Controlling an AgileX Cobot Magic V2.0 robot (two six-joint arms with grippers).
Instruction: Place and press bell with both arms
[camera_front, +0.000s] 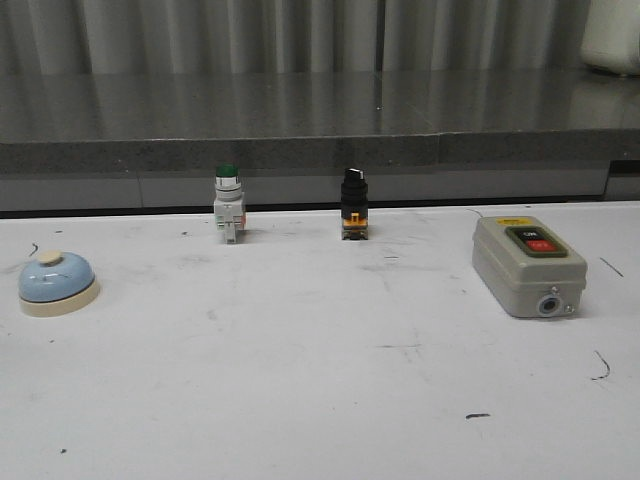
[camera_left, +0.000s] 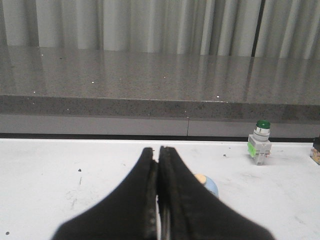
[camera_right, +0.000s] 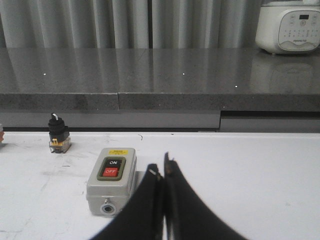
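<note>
Front view shows the light-blue dome-shaped bell with cream base (camera_front: 58, 284) on the white table (camera_front: 320, 400), both the left gripper (camera_left: 158, 155) and the right gripper (camera_right: 162, 167) closed, empty.

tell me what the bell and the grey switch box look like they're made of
Bell: the light-blue dome looks like painted metal or glossy plastic, going by its smooth, soft sheen; the cream base and button look like plastic. Grey switch box: probably moulded plastic, though painted metal is possible, with a matte even grey surface, rounded corners, and black and red plastic-looking buttons.
</note>
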